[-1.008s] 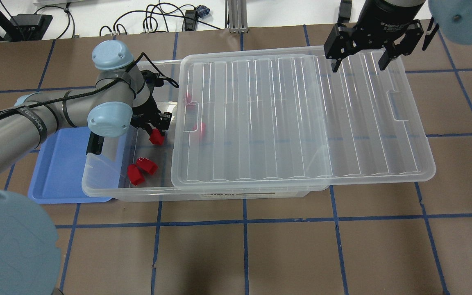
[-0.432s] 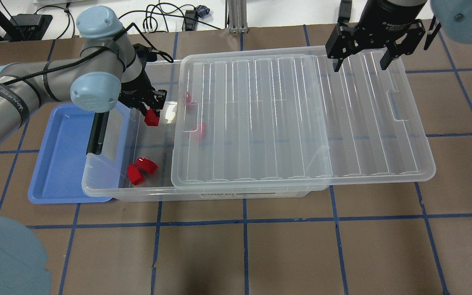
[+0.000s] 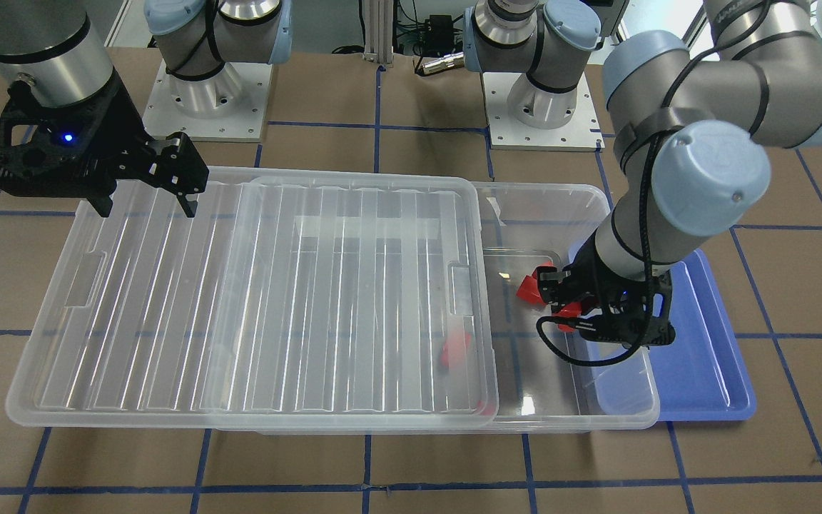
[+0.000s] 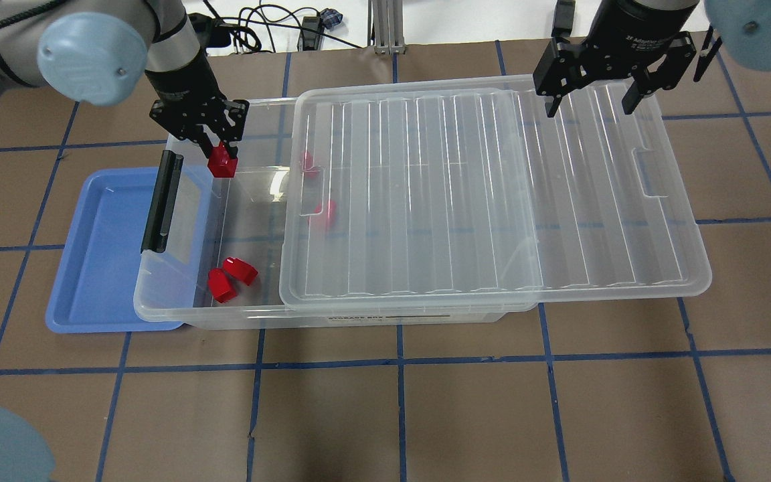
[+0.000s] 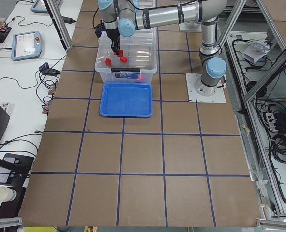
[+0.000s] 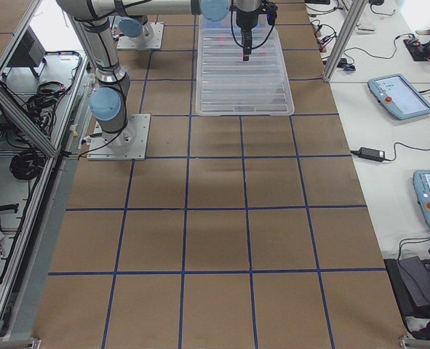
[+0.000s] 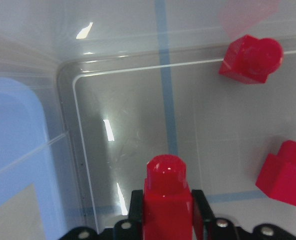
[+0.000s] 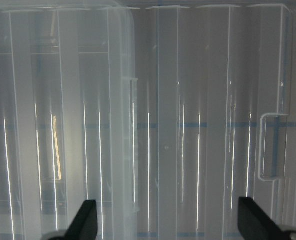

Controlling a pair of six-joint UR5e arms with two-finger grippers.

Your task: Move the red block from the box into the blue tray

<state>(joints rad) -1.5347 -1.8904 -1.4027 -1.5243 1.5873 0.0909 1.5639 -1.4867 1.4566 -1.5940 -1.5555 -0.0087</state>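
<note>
My left gripper (image 4: pixel 219 148) is shut on the red block (image 4: pixel 221 163) and holds it in the air over the far left corner of the open end of the clear box (image 4: pixel 178 314). In the left wrist view the red block (image 7: pixel 168 200) sits between the fingers, with the box corner below it and the blue tray (image 7: pixel 12 150) to the left. The blue tray (image 4: pixel 101 254) lies beside the box's left end. My right gripper (image 4: pixel 587 106) is open and empty above the far right of the lid (image 4: pixel 492 194).
A red two-lobed clump (image 4: pixel 231 274) lies in the box's open end near the front wall. Two other red pieces (image 4: pixel 327 211) show under the ribbed lid, which is slid to the right. The black latch handle (image 4: pixel 161 201) stands on the box's left end.
My left gripper has risen and moved toward the box's far left corner with the red block in it. The right gripper has not moved.
</note>
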